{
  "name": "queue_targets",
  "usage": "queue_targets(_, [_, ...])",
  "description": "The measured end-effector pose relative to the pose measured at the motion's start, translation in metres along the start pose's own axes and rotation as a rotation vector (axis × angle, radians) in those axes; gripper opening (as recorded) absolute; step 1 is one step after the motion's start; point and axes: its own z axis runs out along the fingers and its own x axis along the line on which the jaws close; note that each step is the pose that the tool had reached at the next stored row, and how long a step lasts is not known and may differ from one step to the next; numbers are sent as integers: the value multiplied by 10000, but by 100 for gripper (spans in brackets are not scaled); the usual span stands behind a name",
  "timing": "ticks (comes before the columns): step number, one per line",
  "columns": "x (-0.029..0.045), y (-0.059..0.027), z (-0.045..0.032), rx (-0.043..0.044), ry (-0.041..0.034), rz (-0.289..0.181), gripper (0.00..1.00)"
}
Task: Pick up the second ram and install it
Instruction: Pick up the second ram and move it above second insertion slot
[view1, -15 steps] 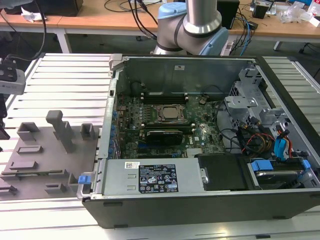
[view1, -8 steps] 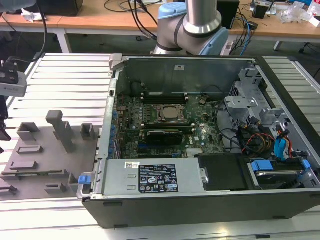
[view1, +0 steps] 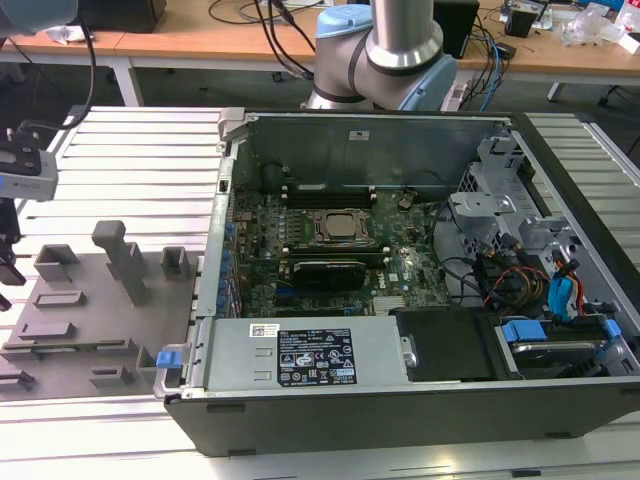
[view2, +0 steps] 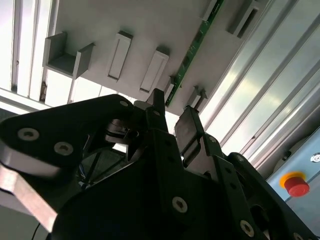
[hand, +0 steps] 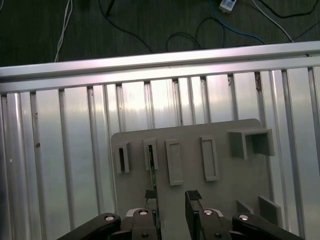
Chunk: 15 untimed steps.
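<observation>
The second ram (hand: 152, 167) is a thin green stick standing on edge in a slot of the grey tray (hand: 225, 185). It also shows edge-on in the second wrist view (view2: 192, 50). My gripper (hand: 171, 197) hangs just above the tray, partly open, and its black fingertips (view2: 189, 125) have a narrow gap between them. The stick's near end runs along the inner side of one finger (hand: 151, 196); I cannot tell if they touch. In the exterior view the gripper (view1: 8, 265) is at the far left edge, over the tray (view1: 100, 300).
An open computer case (view1: 400, 400) lies at the exterior view's right, with the green motherboard (view1: 260, 250) and its CPU socket (view1: 335, 228) inside. Upright grey blocks (view1: 125, 260) stand on the tray. The table is ribbed aluminium (hand: 60, 150). A red stop button (view2: 296, 185) is nearby.
</observation>
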Motion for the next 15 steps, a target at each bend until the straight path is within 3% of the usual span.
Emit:
queue_targets(5, [13,-5,82,0,0,-1,36])
queue_targets(11, [5,-109,132,6,77,-36,36])
queue_targets(15, [5,-130,153,8,106,-50,36])
